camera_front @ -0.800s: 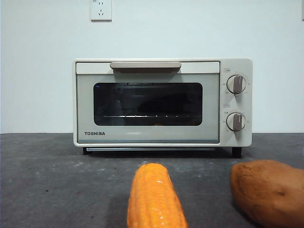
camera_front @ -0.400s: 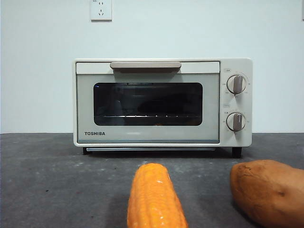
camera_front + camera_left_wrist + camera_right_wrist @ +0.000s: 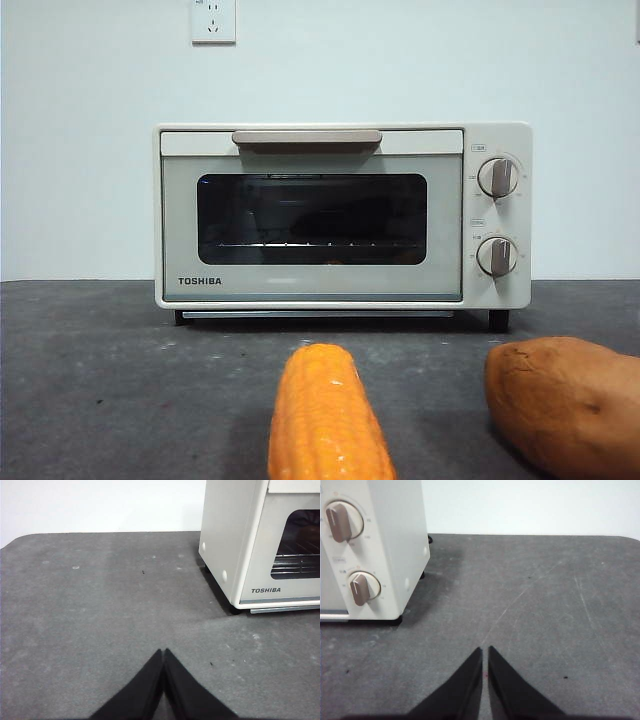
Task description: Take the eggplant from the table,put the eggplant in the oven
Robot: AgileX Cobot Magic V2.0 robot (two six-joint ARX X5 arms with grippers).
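Landmark: the oven. Nearest to us in the front view, in front of the oven door, lay the corn cob; beside it, in front of the knob side, the sweet potato. Both sat on the bench, well apart from the oven.

We could not find the eggplant in any view. It was not on the bench in front of the oven, nor to either side of it. Something dim showed behind the dark glass, but we could not tell what it was.

The left gripper hovered over bare bench off the oven's TOSHIBA-badge side, jaws clenched on nothing. The right gripper hovered off the knob side, jaws pressed nearly together with only a sliver of gap, also empty.

The oven door was closed, handle along its top edge.

Our handling judgement from the task alone: an eggplant should be light and firm with glossy, slippery skin. We would grip across the mid-body, not the tapered stem end, with moderate squeeze.
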